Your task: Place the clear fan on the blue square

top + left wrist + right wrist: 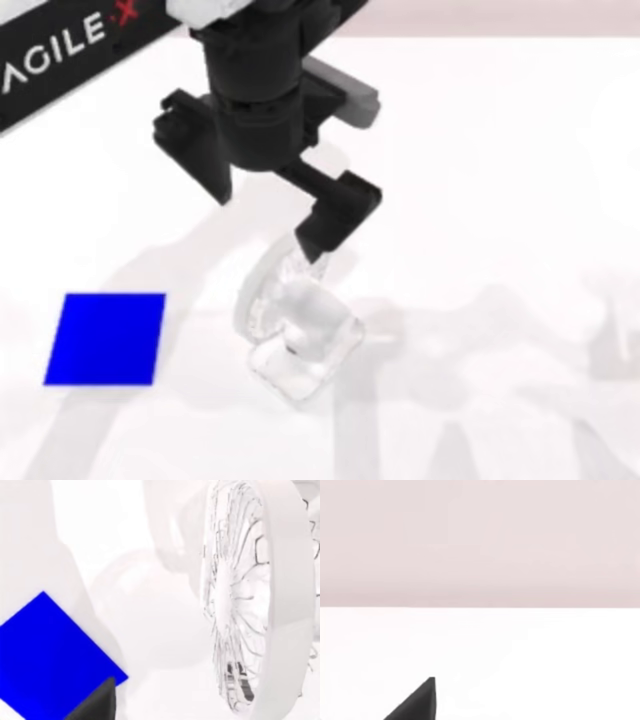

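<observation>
The clear fan [298,325] stands on the white table near the middle, well to the right of the blue square [105,338] and apart from it. My left gripper [265,222] hangs open just behind and above the fan's grilled head. One dark finger [335,215] is close to the top of the head's rim, and the other is out to the left. In the left wrist view the fan's round head [250,605] fills one side, the blue square [45,655] lies on the other, and one fingertip [97,702] shows. The right gripper is outside the top view.
The white table [500,250] stretches to the right of the fan. A black AgileX-lettered bar [60,60] crosses the far left corner. In the right wrist view only one dark fingertip [417,702], bare table and a pale wall show.
</observation>
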{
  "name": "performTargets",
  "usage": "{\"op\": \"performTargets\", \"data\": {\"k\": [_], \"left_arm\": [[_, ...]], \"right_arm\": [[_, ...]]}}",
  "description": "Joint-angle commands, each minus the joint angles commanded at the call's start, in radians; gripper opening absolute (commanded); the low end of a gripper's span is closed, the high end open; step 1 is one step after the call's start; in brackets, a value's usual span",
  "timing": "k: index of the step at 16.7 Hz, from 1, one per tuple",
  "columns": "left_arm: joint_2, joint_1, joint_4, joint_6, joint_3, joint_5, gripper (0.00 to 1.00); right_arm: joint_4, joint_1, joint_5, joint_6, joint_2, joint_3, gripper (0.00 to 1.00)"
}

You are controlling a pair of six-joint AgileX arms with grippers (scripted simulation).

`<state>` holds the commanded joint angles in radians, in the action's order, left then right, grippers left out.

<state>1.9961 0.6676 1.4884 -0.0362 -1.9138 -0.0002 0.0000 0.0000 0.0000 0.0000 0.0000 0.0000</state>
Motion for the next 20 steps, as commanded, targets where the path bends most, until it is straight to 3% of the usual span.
{"op": "performTargets", "data": {"k": [4,10,15,20], "left_arm": [[-0.003,-0.003,-0.019,-0.002,0.02,0.0,1.0],[-0.012,-0.002,-0.187,-0.002,0.199,0.0,1.0],[-0.012,-0.002,-0.203,-0.002,0.215,0.0,1.0],[-0.012,-0.002,-0.203,-0.002,0.215,0.0,0.62]], "right_arm": [[0.0,0.0,0.0,0.0,0.0,0.0,1.0],[0.0,0.0,0.0,0.0,0.0,0.0,1.0],[0.0,0.0,0.0,0.0,0.0,0.0,1.0],[0.0,0.0,0.0,0.0,0.0,0.0,1.0]]}}
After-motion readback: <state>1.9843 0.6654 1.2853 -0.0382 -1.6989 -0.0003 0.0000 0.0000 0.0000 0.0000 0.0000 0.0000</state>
